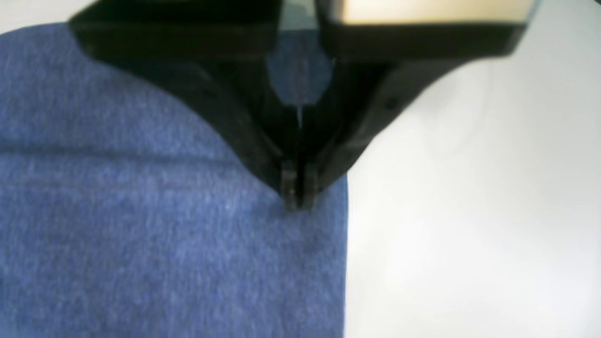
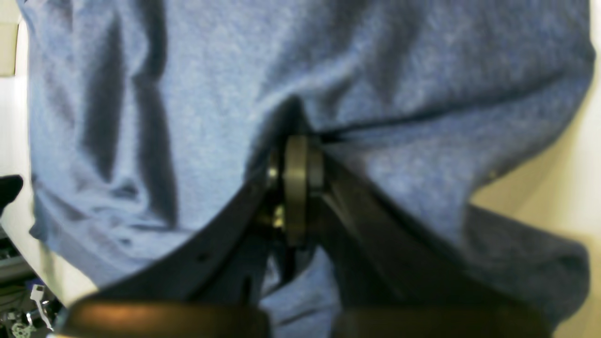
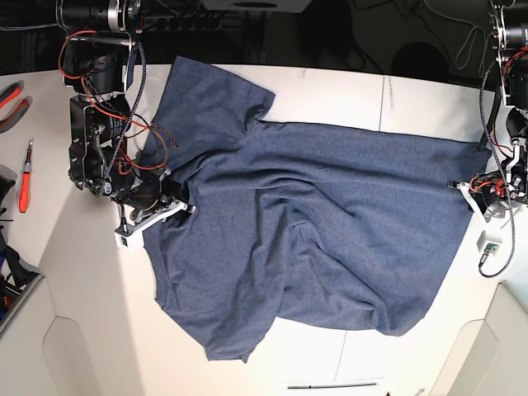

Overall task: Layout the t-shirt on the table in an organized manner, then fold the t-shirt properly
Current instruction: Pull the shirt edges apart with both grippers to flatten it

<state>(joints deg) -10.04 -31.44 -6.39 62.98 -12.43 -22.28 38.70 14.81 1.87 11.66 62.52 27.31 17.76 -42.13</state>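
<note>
My left pincer point(image 1: 298, 197) closed, pressing t-shirt point(image 3: 313, 223) edge at table point(image 3: 346, 91) 3 o'clock. My right pincer point(image 2: 296, 155) closed, probably pinching cloth at 9; tips buried in folds.

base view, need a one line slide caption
Both grippers, left and right, pinch opposite edges of the t-shirt, rumpled across the table.

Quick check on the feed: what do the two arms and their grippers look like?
Both arms are black, open-framed, with red and black cables looped along them. The left gripper has slim black tapering fingers; the right gripper is black too. White plastic mounts sit at each wrist.
</note>
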